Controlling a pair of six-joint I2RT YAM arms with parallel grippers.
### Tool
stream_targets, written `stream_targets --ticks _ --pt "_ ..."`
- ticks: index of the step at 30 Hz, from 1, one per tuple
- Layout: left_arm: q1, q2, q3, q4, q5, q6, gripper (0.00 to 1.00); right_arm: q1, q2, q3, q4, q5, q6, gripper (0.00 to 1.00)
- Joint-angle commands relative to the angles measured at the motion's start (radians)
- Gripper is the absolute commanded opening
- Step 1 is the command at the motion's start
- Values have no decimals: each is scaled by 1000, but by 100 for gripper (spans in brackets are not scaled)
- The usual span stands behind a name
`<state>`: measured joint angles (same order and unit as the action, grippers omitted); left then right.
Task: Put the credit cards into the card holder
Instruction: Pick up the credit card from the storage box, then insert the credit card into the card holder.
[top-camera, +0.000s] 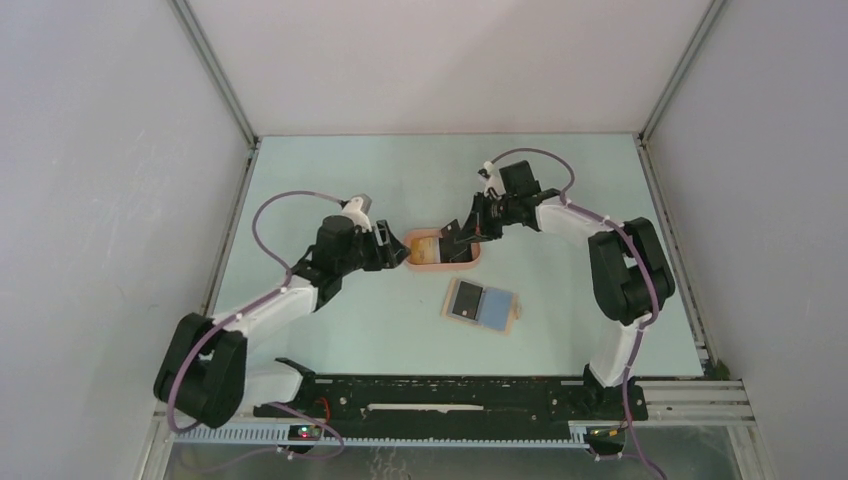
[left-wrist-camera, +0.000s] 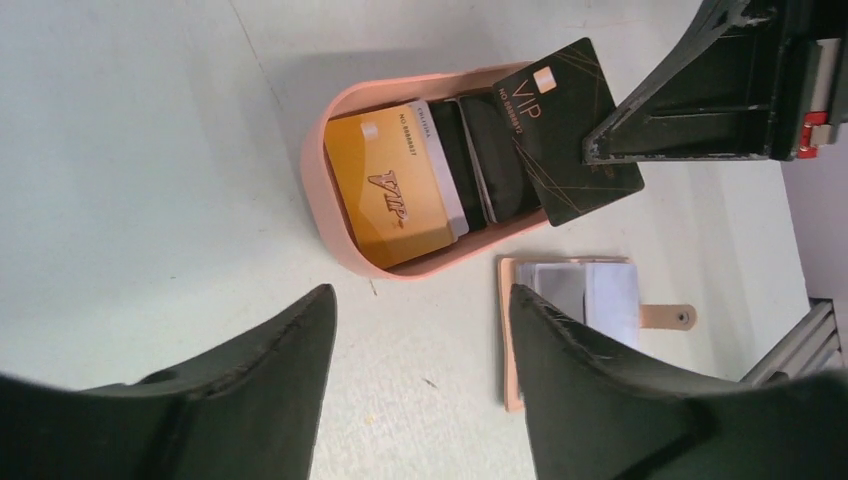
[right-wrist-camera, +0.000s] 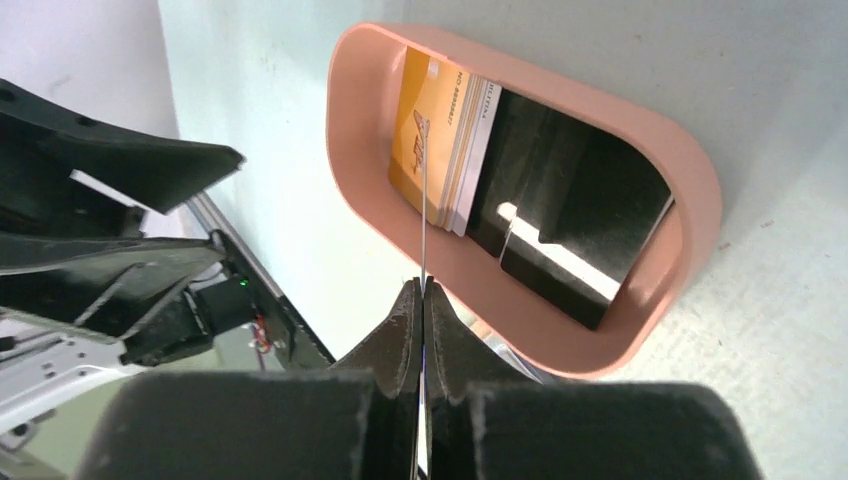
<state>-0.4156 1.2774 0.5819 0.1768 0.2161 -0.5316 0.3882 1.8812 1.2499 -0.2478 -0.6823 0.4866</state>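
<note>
Mostly black cards (left-wrist-camera: 482, 165), plus one yellow card (left-wrist-camera: 390, 190), fill the pink tray (left-wrist-camera: 312, 190); right gripper (right-wrist-camera: 422, 295) pinches a black VIP card (left-wrist-camera: 560, 110), left gripper (left-wrist-camera: 420, 297) spread, empty.

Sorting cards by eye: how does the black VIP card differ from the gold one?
The black card is pinched by the right gripper, over the rim of the tray; the gold card rests inside the tray. The black card is dark, the gold card yellow-orange. Both read VIP.
</note>
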Motion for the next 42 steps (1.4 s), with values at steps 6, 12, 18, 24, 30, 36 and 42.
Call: stream_targets --ticks 6,12,18,24,30,36,42 --pt "5 -243 170 -183 47 -17 100 6 -231 14 -211 31 -387 0" --pt "4 -318 218 -201 91 -86 100 -17 -431 -57 -293 -201 -748 0" --pt "-6 -300 238 -149 168 -131 100 -124 -533 -108 -383 -380 -936 0" --pt "-138 -332 285 -153 111 -156 100 -240 -637 -184 -327 -535 -910 0" --pt "-261 -334 366 -158 -10 -287 100 -277 -617 -199 -294 -576 -851 0" --pt "-378 -264 559 -183 -135 -347 100 -298 -619 -197 -294 -571 -841 0" --pt "-518 -191 797 -356 -283 -332 100 -329 -624 -166 -348 -599 -864 0"
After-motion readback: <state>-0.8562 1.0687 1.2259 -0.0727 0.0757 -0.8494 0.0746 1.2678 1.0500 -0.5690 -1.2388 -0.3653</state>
